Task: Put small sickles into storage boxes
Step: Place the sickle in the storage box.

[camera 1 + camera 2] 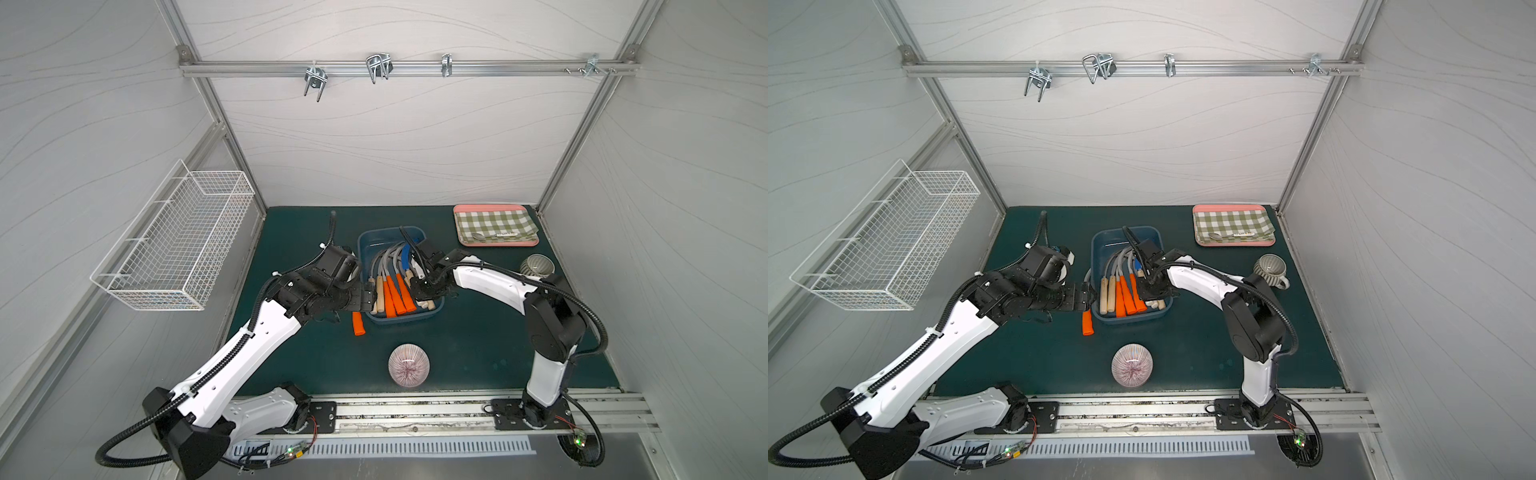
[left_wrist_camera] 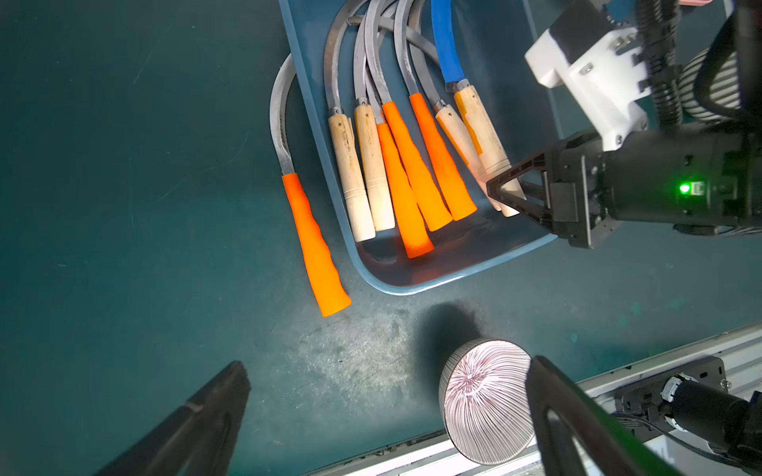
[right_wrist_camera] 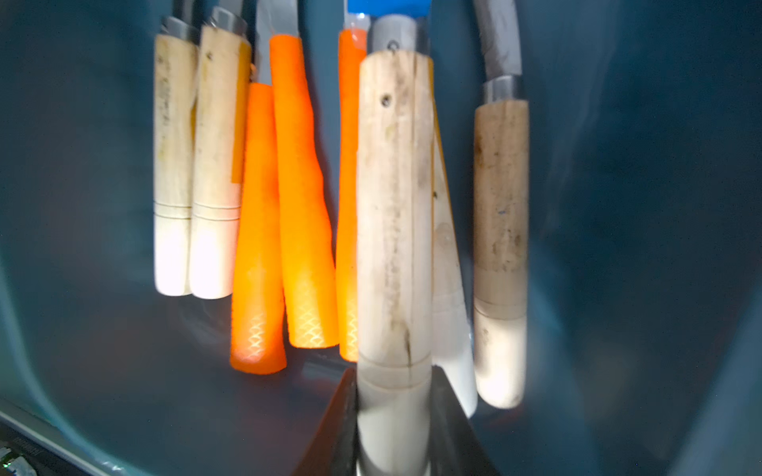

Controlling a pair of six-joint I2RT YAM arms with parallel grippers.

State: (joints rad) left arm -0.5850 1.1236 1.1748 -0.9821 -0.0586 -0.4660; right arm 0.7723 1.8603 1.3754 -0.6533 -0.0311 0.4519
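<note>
Pretty much the home stretch here: counting eight sickles down in the tub, handles fanned toward the near wall, blades curling off to the far end. Got one of those, a wood handle, clenched by its butt in the right gripper, low in the tub's near right corner, so guessing a release there any moment. Leaves one orange stray out on the mat, just beside the tub's left wall, on the outside. Key bit: long axis roughly parallel to that wall, handle end toward the robot, blade hooking away alongside the tub. Seeing the left gripper spread wide and empty, hanging over the stray, gap set across the handle rather than along it. Definitely the left arm's pick, with the right one tied up across the tub. Would go straight down, pinch mid-handle, mind the wall.
</note>
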